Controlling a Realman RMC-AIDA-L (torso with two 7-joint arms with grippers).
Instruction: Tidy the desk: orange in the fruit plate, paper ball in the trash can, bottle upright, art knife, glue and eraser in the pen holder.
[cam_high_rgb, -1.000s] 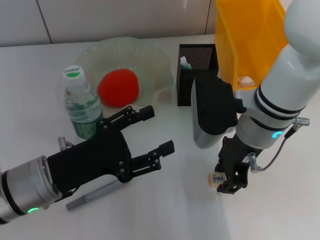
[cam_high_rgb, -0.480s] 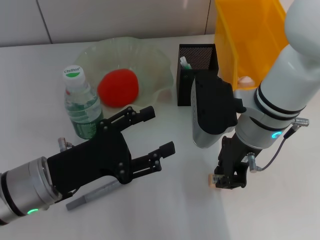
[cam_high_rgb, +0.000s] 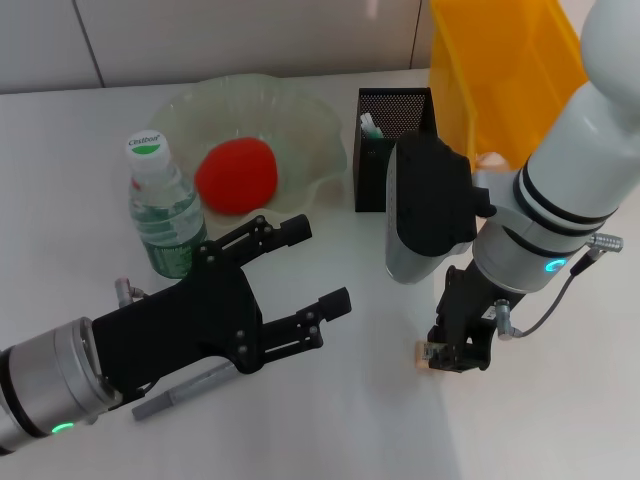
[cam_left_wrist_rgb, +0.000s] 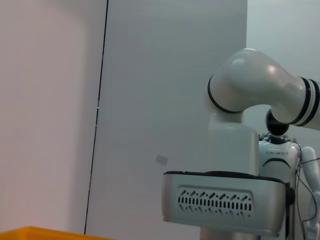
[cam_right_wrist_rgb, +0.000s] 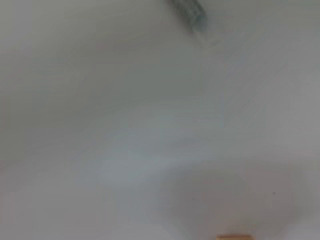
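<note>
Head view: right gripper (cam_high_rgb: 452, 355) pinches eraser (cam_high_rgb: 424, 353) by one edge on the desk (cam_high_rgb: 330, 420); shallow hold, could slip when lifted. Left gripper (cam_high_rgb: 300, 275) hovers wide open.

Head view down over desk (cam_high_rgb: 330, 420), left wrist facing wall, right wrist close above desk.

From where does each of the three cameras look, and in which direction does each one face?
Head view: from the robot's head, down at the desk; shows both arms, left pincer, right pincer over the eraser.
Left wrist view: faces sideways at a wall; shows the right arm.
Right wrist view: straight down, close to the desk; no pincer visible.
Shared: the eraser appears in head and right wrist views.
</note>
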